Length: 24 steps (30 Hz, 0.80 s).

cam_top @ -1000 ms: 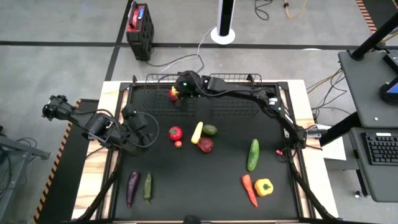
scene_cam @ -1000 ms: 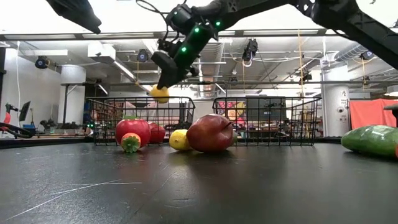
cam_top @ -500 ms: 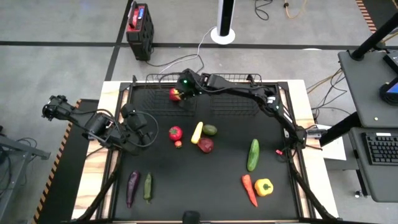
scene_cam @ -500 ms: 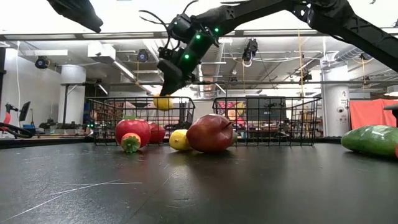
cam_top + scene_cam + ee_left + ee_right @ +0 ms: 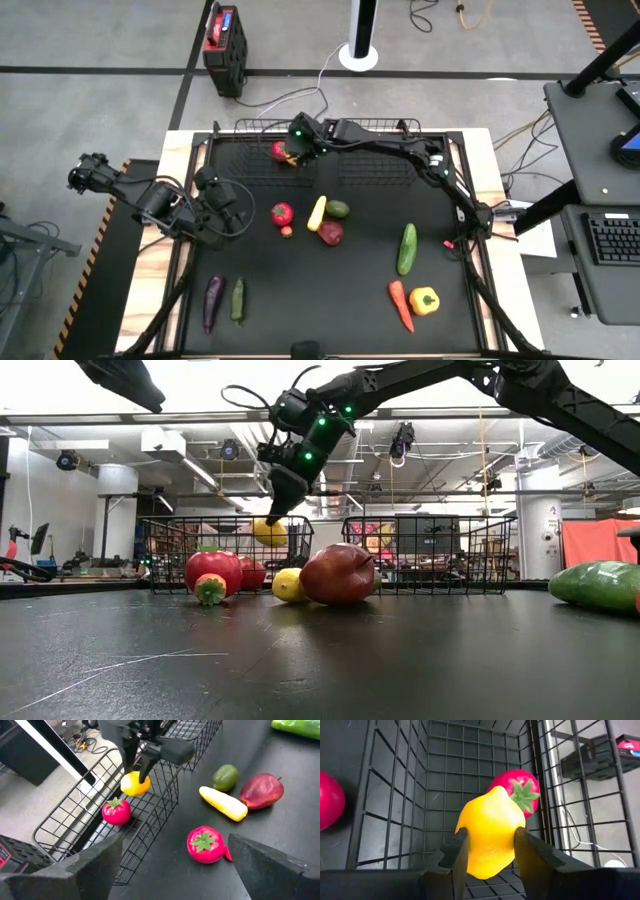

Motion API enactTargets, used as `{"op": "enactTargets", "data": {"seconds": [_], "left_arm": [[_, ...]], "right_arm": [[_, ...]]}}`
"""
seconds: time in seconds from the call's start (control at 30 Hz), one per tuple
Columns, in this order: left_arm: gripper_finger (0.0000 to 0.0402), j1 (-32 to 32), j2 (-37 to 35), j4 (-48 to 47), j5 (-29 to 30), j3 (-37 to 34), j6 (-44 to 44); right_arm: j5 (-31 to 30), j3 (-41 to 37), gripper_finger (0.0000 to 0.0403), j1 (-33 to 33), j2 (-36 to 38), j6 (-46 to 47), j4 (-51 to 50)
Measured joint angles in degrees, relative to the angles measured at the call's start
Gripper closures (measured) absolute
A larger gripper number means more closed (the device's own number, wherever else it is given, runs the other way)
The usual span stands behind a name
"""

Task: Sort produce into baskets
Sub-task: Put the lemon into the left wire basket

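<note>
My right gripper [image 5: 293,150] reaches over the left black wire basket [image 5: 250,165] at the table's far edge and is shut on a yellow lemon [image 5: 490,832]. The lemon is inside the basket's walls in the low view [image 5: 270,532]. A red tomato [image 5: 280,151] lies on the basket floor next to it. The right basket [image 5: 390,165] stands beside it. My left gripper [image 5: 225,205] is open and empty at the table's left, just left of a red tomato [image 5: 282,213] on the mat. My right gripper pinches the lemon's two opposite sides [image 5: 470,845] between its two fingers [image 5: 455,852]. The fingers come from above, pointing down into the left basket. The lemon hangs below the fingers, inside the basket walls; I cannot tell whether it touches the floor.
On the mat lie a yellow squash [image 5: 317,212], an avocado [image 5: 338,209], a red apple [image 5: 330,233], a green cucumber [image 5: 407,248], a carrot [image 5: 400,305], a yellow pepper [image 5: 424,300], an eggplant [image 5: 213,302] and a small cucumber [image 5: 238,298].
My right gripper has gone down with the lemon, from above the left basket's rim to inside its walls. It has stayed shut on the lemon.
</note>
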<state>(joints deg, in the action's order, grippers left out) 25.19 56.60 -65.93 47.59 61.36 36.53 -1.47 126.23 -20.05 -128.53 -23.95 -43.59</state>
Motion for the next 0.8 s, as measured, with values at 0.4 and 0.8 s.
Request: {"op": "enactTargets", "data": {"seconds": [0.4, 0.8], "left_arm": [[0.0058, 0.0, 0.0, -0.2, -0.1, 0.0, 0.0], [0.0058, 0.0, 0.0, -0.2, -0.1, 0.0, 0.0]], "right_arm": [[0.5, -0.8, 0.0268, 0.0, -0.1, 0.4, -1.5], [0.5, -3.0, 0.0268, 0.0, -0.1, 1.5, -0.7]]}}
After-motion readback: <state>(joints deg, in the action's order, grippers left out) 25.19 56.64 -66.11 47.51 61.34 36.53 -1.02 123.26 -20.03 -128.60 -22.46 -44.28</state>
